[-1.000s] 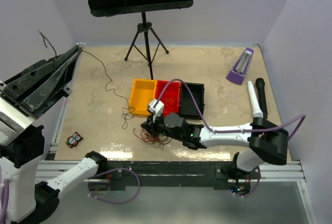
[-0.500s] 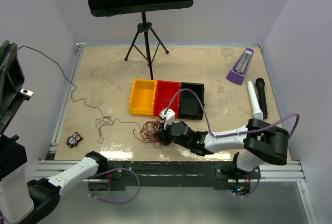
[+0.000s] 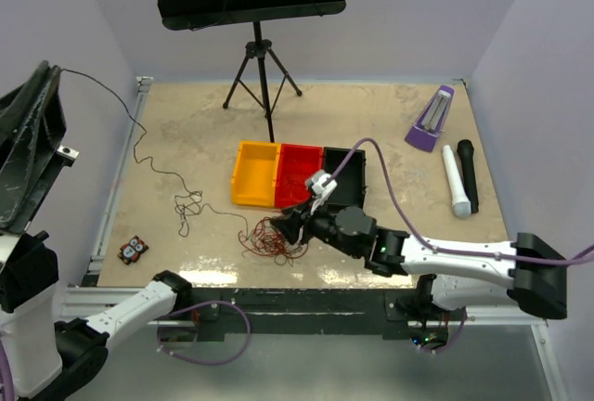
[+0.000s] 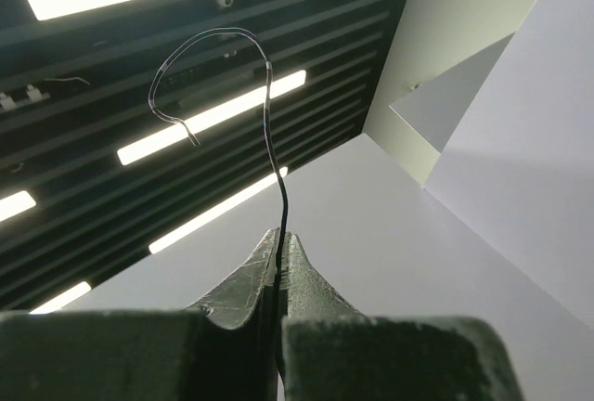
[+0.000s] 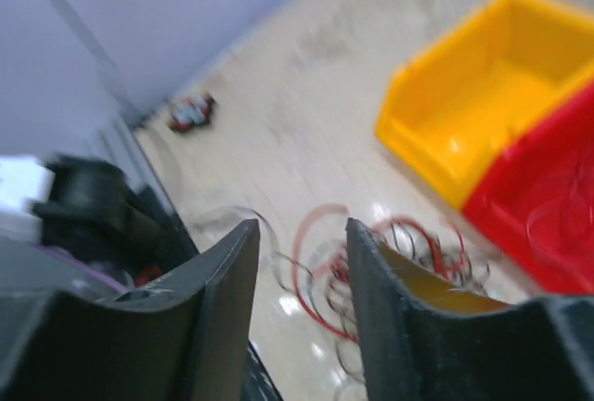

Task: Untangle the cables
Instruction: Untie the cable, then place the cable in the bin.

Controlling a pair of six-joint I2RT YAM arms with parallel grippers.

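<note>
Near edge first: your right gripper (image 3: 293, 224) (image 5: 299, 234) is raised at lower centre of the top view, fingers spread. Nothing is pinched that I can see, though the wrist view is blurred. Its tips are well above the cables (image 3: 272, 239) (image 5: 327, 276), a red loopy clump close to the near edge of the table (image 3: 399, 141), so there's little room on that side. The owl toy (image 3: 133, 250) is at lower left by the left rail, well apart from the clump. A black wire (image 3: 189, 204) (image 4: 275, 169) squiggles left of the clump, then runs across the open left side up to your left gripper (image 3: 48, 76) (image 4: 280, 241). That gripper is raised at upper left past the table's left edge, jaws pressed together, pinching that wire. Behind the clump, the yellow bin (image 3: 254, 174), red bin (image 3: 299, 171) and black bin (image 3: 345, 178) sit touching in a row. The right side is open up to the white microphone (image 3: 453, 181), black microphone (image 3: 467, 171) and purple metronome (image 3: 430, 119). The music stand (image 3: 263, 76) is far centre, with open tabletop around its tripod.
</note>
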